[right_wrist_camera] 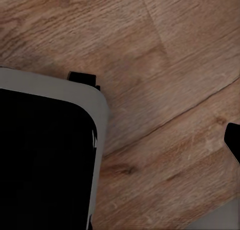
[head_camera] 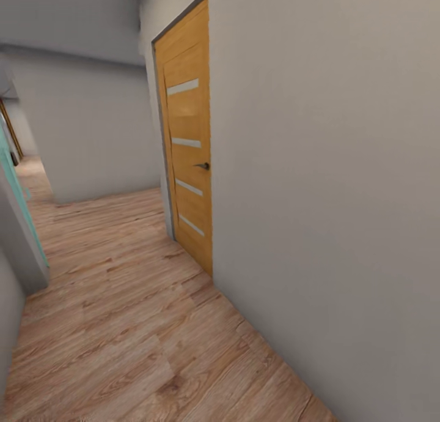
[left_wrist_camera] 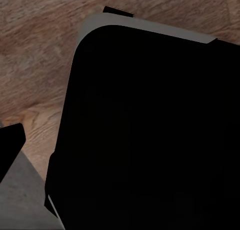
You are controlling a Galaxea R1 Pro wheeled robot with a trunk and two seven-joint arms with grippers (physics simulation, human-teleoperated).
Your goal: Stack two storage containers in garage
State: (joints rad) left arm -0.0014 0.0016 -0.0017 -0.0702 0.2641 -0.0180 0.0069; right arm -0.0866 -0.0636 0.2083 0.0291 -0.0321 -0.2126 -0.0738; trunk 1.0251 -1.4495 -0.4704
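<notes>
Down a narrow hallway, close beside the grey wall (head_camera: pixel 330 196) and tan door (head_camera: pixel 189 147) (containers nowhere visible, grip state of either hand impossible to tell), risking a scrape on that wall.

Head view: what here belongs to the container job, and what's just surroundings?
Job-related:
- none of the containers; only the wood plank floor the robot is crossing

Just surroundings:
- tan wooden door, shut, with its handle
- grey wall
- teal door edge at the left
- dark robot body in the wrist views
</notes>
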